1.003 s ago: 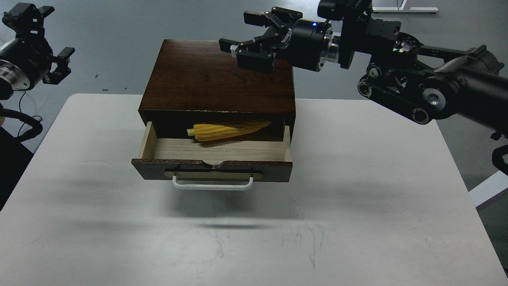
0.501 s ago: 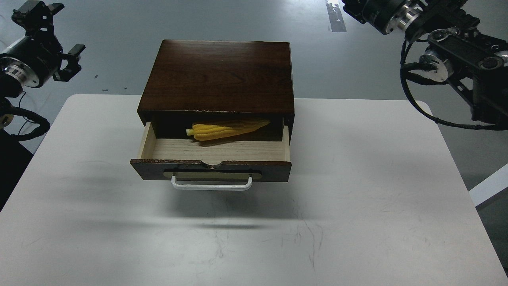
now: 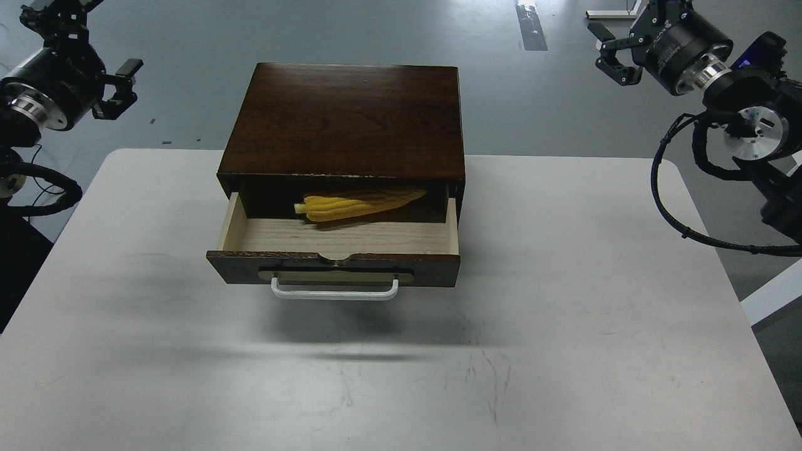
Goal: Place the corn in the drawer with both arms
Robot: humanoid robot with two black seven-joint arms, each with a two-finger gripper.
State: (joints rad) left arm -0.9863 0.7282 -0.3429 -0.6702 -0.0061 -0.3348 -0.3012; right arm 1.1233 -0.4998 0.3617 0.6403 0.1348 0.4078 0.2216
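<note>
Inside the drawer point(image 3: 338, 241), the corn point(image 3: 360, 203) is laid lengthwise.
Both pincers, left point(image 3: 94, 59) and right point(image 3: 617, 47), are held apart and empty, well clear.

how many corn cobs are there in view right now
1. The corn lies on its side inside the open drawer, toward the back, partly under the box top. More could be hidden deeper inside the box.

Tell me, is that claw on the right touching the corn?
Apart. The head view shows the right gripper raised beside the box, far from the corn lying inside the open drawer.
</note>
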